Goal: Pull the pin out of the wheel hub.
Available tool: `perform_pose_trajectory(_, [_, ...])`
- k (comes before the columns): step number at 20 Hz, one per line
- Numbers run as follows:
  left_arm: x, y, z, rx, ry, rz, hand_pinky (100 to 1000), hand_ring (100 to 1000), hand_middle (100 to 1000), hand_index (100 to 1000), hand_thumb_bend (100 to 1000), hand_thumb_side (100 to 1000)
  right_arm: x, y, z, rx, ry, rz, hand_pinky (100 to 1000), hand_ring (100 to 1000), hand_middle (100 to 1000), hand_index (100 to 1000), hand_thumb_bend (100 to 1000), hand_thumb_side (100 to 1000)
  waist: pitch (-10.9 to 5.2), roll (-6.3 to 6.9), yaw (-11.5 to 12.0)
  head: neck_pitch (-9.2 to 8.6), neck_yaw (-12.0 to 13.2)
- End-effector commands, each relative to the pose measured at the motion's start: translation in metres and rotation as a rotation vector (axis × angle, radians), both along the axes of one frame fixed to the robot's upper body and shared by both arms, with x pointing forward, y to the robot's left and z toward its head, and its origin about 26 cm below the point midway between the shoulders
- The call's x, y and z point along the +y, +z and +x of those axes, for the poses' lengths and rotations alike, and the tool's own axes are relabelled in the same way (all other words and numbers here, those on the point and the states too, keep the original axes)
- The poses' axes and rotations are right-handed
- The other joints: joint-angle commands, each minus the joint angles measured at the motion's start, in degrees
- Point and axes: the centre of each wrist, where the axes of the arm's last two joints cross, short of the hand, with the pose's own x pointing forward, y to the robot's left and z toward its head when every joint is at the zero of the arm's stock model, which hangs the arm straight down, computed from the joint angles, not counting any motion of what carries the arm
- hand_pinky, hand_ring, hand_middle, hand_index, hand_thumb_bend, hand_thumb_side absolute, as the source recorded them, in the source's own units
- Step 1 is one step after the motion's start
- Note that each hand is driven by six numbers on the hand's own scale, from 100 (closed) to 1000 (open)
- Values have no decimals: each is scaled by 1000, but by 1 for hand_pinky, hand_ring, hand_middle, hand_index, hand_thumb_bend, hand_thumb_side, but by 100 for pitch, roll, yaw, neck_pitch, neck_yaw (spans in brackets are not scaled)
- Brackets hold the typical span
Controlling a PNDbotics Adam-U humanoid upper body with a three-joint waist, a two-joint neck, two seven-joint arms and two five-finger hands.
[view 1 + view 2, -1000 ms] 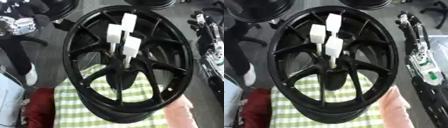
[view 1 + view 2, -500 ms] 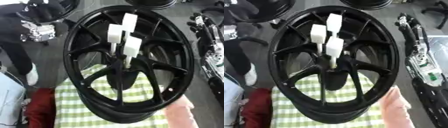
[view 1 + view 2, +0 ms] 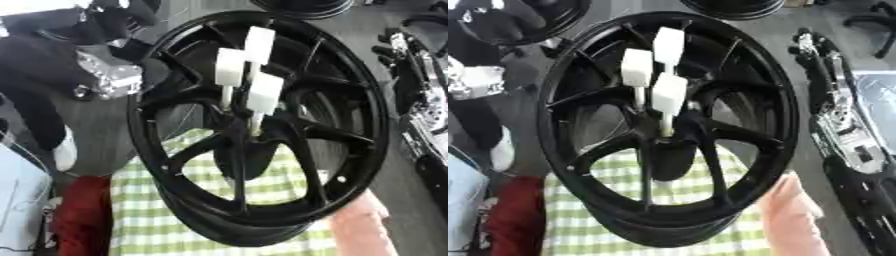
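Note:
A large black wheel hub [image 3: 350,100] stands tilted on a green-and-white checked cloth [image 3: 157,220]. Three white pins stick out of its centre, each with a white block on top: one at the left [image 3: 229,67], one at the top [image 3: 259,45] and one nearest me [image 3: 263,94]. My left arm, black with a silver joint [image 3: 107,79], reaches in from the upper left. Its hand [image 3: 142,56] is a dark shape beside the rim's upper left and touches no pin. My right hand [image 3: 805,42] rests open along the right edge, fingers level, away from the wheel.
A pink shape [image 3: 791,215] lies against the wheel's lower right rim. A red thing [image 3: 80,215] and a pale blue one [image 3: 19,200] sit at the lower left. More black wheels [image 3: 732,6] lie at the far edge.
My left arm has swung in from the upper left towards the wheel's rim. The pins and the right arm have not moved.

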Motion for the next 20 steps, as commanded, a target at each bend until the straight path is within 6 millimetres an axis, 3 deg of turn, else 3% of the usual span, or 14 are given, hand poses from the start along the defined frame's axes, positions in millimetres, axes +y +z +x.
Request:
perform_pose_trajectory(1, [-8,4,5,-13,-4,33,768,824,852,907,325,684,-2,7,0,-13,3,-28,931,798,762,796,100,625,-134,14,-27,32,47])
perform_pose_trajectory(13, [-29,-6,43,4,-38,179,776,823,841,882,312,731,-2,6,1,-4,8,-41,931,797,764,796,100,637,-47,126,-78,-10,38])
perform_pose_trajectory(17, [-33,-8,54,-8,-27,184,775,820,842,899,319,700,-1,5,1,0,12,-41,931,797,764,796,100,641,-16,132,-103,-25,58])
perform_pose_trajectory(20, [-35,-10,61,-31,-18,192,778,811,833,903,334,599,0,4,1,3,15,-41,931,797,763,796,100,644,1,129,-116,-49,78])
